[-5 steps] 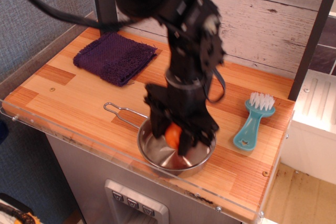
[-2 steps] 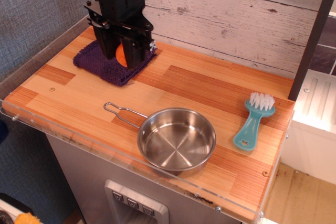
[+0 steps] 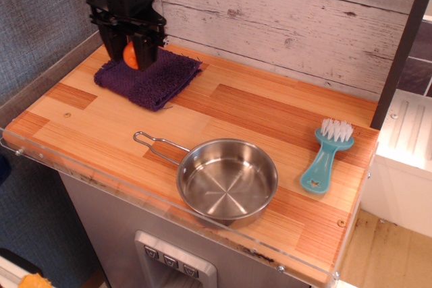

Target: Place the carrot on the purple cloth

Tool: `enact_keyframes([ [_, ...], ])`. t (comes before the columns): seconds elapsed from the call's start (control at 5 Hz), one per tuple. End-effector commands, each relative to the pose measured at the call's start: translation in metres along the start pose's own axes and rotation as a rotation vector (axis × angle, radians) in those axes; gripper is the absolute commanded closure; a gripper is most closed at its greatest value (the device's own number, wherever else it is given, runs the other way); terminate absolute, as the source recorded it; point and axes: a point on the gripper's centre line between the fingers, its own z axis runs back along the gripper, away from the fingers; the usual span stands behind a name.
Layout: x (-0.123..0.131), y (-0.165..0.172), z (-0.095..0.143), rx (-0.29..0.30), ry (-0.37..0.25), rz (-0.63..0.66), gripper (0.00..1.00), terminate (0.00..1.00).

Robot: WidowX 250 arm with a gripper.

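Since a moment ago, I am carrying the small, stubby orange plastic carrot (image 3: pixel 130 55) farther toward the back left corner of the wooden tabletop (image 3: pixel 223 109), so it is now sitting over the rear part of the dark purple, fuzzy folded cloth (image 3: pixel 150 75) rather than over its middle. A second back, it was down in the round steel pan (image 3: pixel 227 180) at the front; that pan is now lying empty. For the task, I judge this means the carry is nearly done: the carrot is over its target and only needs any lowering that remains and letting go.

My black gripper (image 3: pixel 133 50) is pointing straight down, its two fingers (image 3: pixel 146 48) closed around the carrot, one on each side. Only a small orange patch is showing between them, so I cannot tell which way the tapered end is pointing or how the long axis is lying. I also cannot tell whether the carrot is touching the cloth or hanging just above it.

Moving outward, the cloth is lying flat near the pale plank wall (image 3: pixel 290 18). The pan, with its wire handle to the left, is well apart from it at the front edge. A teal-handled brush with white bristles (image 3: pixel 325 156) is lying to the pan's right.
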Motion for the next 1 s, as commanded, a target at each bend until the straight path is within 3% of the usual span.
enact_keyframes([
  [0.0, 0.026, 0.016, -0.007, 0.051, 0.001, 0.008, 1.00, 0.00],
  [0.2, 0.029, 0.023, -0.018, 0.046, 0.027, 0.003, 1.00, 0.00],
  [0.4, 0.027, 0.024, -0.018, 0.047, 0.031, 0.016, 0.00, 0.00],
  [0.6, 0.021, 0.022, 0.003, 0.044, -0.008, 0.020, 0.00, 0.00],
  [0.8, 0.007, 0.006, 0.044, 0.052, -0.077, 0.019, 0.00, 0.00],
])
